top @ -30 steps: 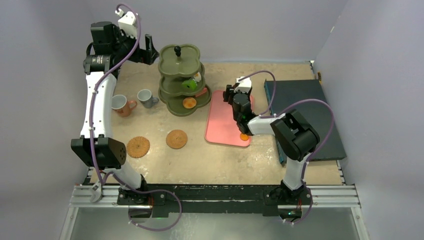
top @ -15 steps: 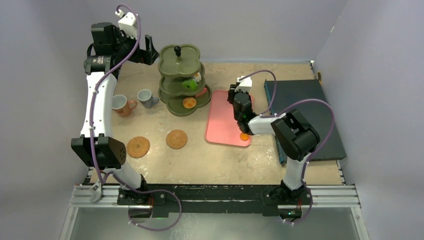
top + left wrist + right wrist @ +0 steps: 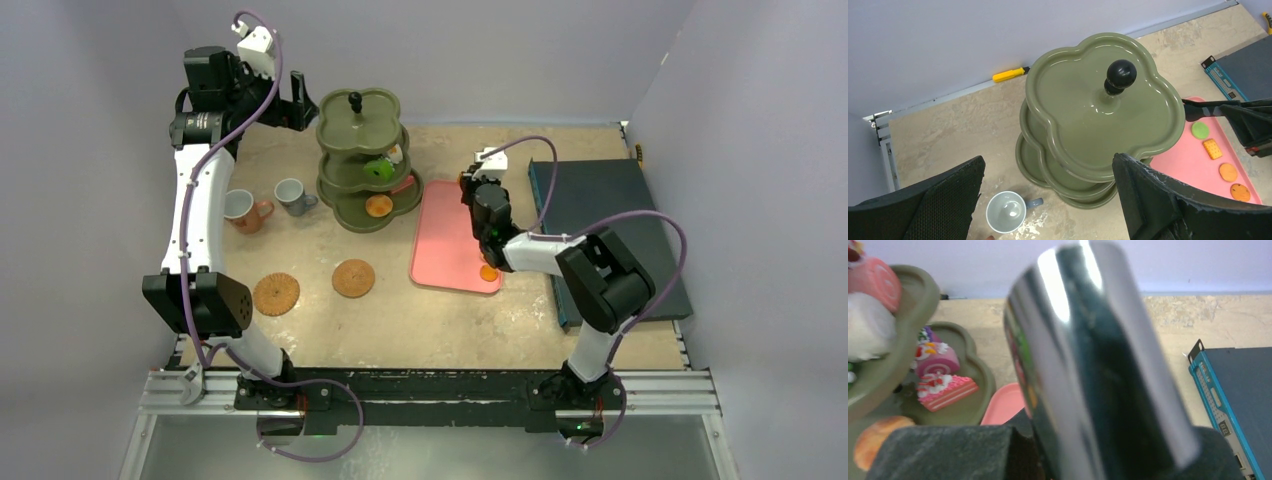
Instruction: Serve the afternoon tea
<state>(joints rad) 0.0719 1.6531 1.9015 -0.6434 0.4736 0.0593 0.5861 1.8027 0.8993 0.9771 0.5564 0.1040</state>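
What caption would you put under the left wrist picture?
Open left gripper hovers left of the olive three-tier stand, grey-blue cup beside it.

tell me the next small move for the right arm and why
Probably a slight lift of the tongs straight up off the pink tray. The right tool is squeezed shut on them, with their tips beside the green pastry. Whether anything is pinched between the tips is not visible, and a small lift would show it.
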